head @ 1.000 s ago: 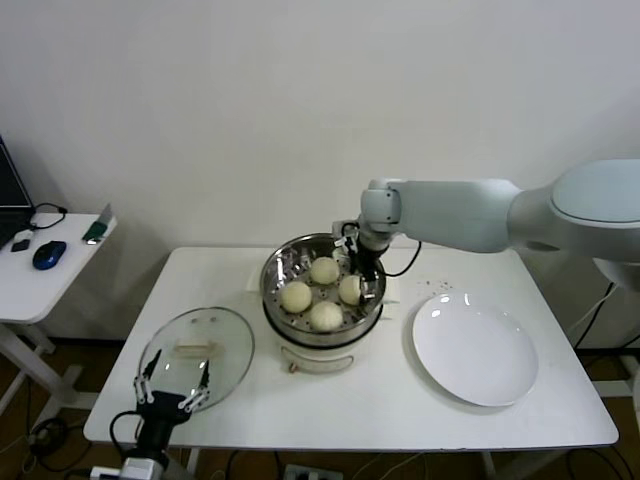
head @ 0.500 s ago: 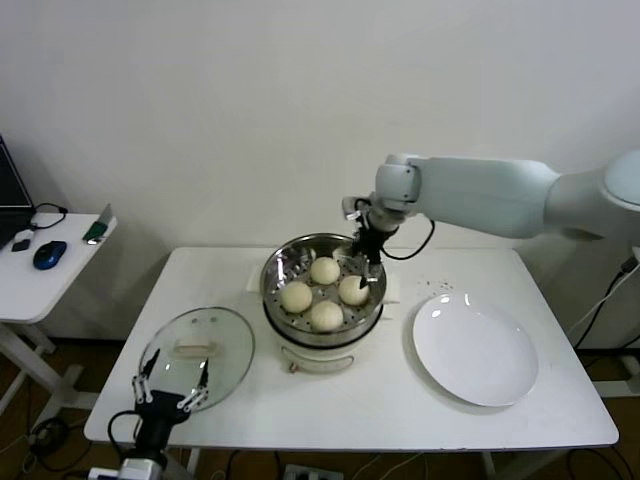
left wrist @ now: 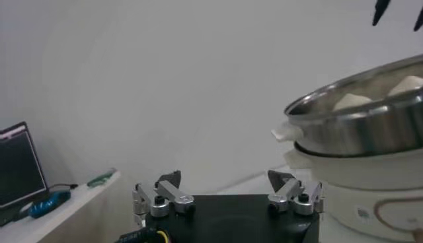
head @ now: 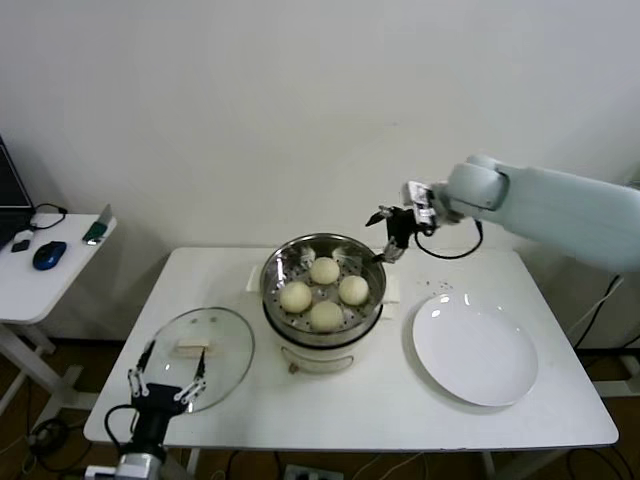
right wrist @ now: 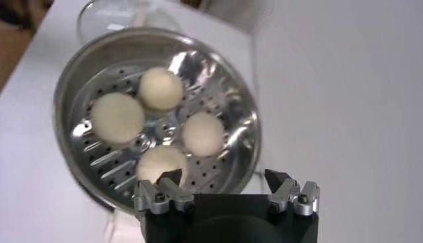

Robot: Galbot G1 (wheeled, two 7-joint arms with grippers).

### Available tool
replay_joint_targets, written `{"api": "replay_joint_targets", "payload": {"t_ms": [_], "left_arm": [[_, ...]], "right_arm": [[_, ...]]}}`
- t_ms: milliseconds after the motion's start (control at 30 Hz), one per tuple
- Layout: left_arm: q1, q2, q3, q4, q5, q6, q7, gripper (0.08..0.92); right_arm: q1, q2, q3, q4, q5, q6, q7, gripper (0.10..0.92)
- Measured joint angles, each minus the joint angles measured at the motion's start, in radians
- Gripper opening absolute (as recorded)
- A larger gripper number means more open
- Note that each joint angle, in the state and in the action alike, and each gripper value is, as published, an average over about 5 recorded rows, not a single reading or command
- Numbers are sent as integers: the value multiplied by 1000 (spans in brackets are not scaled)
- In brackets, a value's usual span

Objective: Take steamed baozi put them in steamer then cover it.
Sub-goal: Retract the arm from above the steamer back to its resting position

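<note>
Several cream-white steamed baozi (head: 324, 270) (right wrist: 160, 88) lie on the perforated floor of the shiny steel steamer (head: 283, 262) (right wrist: 246, 112), which stands on its white cooker base at the table's middle. My right gripper (head: 388, 237) (right wrist: 225, 177) hangs open and empty above the steamer's back right rim. The glass cover (head: 222, 335) with its cream handle lies flat on the table at the front left. My left gripper (head: 172, 362) (left wrist: 225, 179) stands open and empty at the cover's near edge. From the left wrist view the steamer (left wrist: 357, 129) shows side-on.
An empty white plate (head: 475, 348) lies to the right of the steamer. A side table (head: 40, 285) with a blue mouse (head: 48, 254) stands at the far left. The wall is close behind the table.
My right gripper has risen out of the steamer and drawn back to the right, leaving a baozi inside. The left gripper has barely shifted by the cover.
</note>
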Motion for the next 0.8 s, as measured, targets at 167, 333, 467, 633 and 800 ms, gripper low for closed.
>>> {"api": "replay_joint_targets", "payload": {"t_ms": [167, 333, 467, 633, 800], "left_arm": [[-17, -12, -6, 4, 13, -8, -2, 823], [-33, -22, -13, 12, 27, -21, 8, 823], [-40, -30, -14, 15, 49, -34, 18, 823], [-42, -32, -21, 13, 86, -35, 21, 823], [-49, -24, -34, 14, 146, -14, 11, 823]], "right_arm": [[-200, -125, 202, 58, -26, 83, 118, 823], [-427, -201, 423, 104, -48, 152, 220, 823], [-647, -222, 654, 138, -62, 186, 278, 823], [-930, -209, 961, 180, -75, 204, 329, 823], [-1182, -164, 1231, 224, -84, 202, 371, 823]]}}
